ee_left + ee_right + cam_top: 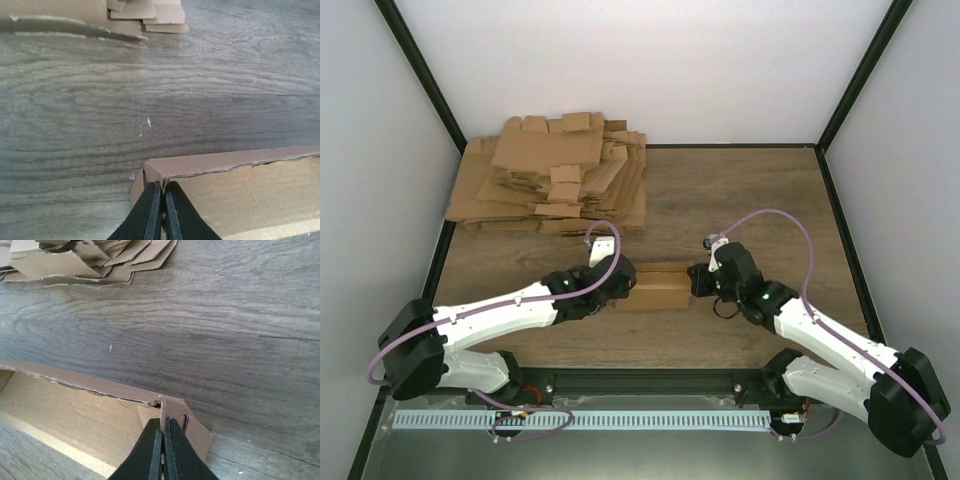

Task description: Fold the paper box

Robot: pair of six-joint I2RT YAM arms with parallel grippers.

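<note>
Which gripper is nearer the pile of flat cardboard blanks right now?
Left. The left gripper sits at the paper box's left end, just in front of the pile; the right gripper is at the box's right end, farther off.

Even, diffuse light fell from overhead; shadows lay faint on the wooden table (750, 200); wrist views ran soft (mildly blurred) up close.

The paper box (658, 288) is held up above the table (750, 200) near its middle, with the left gripper (620, 284) at its left end and the right gripper (696, 281) at its right end. A pile of flat cardboard (552, 175) sits at the far left, well apart from the box.
</note>
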